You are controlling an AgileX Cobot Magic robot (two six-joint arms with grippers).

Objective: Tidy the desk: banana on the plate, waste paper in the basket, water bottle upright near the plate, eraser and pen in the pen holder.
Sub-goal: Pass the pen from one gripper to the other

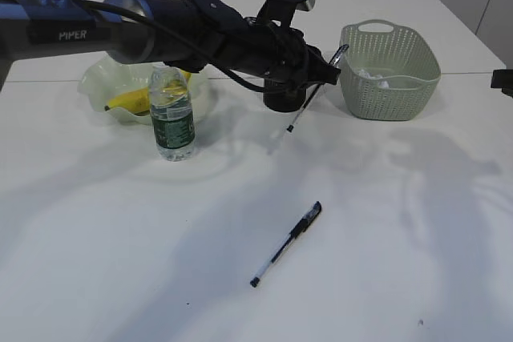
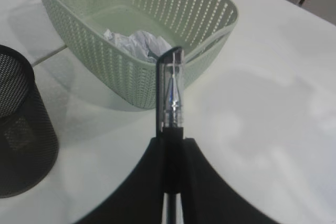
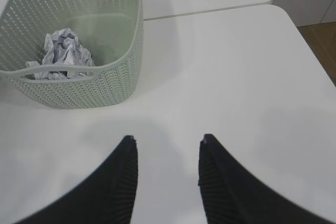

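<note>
My left gripper (image 1: 324, 74) (image 2: 172, 139) is shut on a pen (image 1: 299, 116) (image 2: 171, 90). It holds the pen tilted in the air, just right of the black mesh pen holder (image 1: 280, 100) (image 2: 21, 124) and left of the green basket (image 1: 390, 70) (image 2: 131, 72). Crumpled waste paper (image 2: 134, 43) (image 3: 63, 53) lies in the basket. A second pen (image 1: 287, 244) lies on the desk's front middle. The banana (image 1: 131, 102) rests on the plate (image 1: 100, 82), with the water bottle (image 1: 171, 114) upright in front of it. My right gripper (image 3: 167, 140) is open and empty over bare desk right of the basket. The eraser is out of view.
The left arm stretches across the back of the desk from the left, above the plate and bottle. A seam between two tabletops (image 3: 210, 11) runs behind the basket. The desk's right edge (image 3: 310, 40) is close to the right gripper.
</note>
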